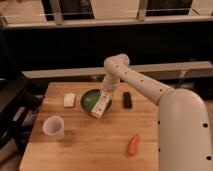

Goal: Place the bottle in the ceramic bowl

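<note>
White bottle in tool over ceramic bowl — cup apart.

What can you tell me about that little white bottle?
The bottle is small, slim and white, plastic by the look, with a pale label. It hangs tilted under the claw, its lower end over the front right rim of the green bowl. Whether it touches the bowl cannot be told.
</note>
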`<action>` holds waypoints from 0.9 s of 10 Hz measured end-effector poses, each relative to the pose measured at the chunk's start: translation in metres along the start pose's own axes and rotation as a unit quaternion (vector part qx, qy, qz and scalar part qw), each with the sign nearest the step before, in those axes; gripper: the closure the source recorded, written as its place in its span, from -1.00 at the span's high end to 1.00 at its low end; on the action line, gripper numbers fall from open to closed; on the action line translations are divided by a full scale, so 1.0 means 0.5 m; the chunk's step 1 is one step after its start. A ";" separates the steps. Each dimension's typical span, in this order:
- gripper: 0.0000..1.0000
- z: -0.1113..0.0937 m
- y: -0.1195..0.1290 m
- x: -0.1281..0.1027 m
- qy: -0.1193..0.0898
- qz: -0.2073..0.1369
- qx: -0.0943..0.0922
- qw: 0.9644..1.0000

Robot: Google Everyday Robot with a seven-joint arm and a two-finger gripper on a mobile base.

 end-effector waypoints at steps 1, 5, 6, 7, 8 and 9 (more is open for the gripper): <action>-0.18 -0.001 -0.001 0.000 0.000 0.000 0.000 1.000; 0.09 -0.004 -0.002 -0.005 -0.002 -0.002 0.000 1.000; 0.09 -0.004 -0.003 -0.006 -0.002 -0.002 0.000 1.000; 0.09 -0.004 -0.004 -0.007 -0.002 -0.003 0.000 1.000; 0.09 -0.006 -0.005 -0.007 -0.002 -0.003 0.001 1.000; 0.09 -0.004 -0.004 -0.006 -0.002 -0.002 0.001 1.000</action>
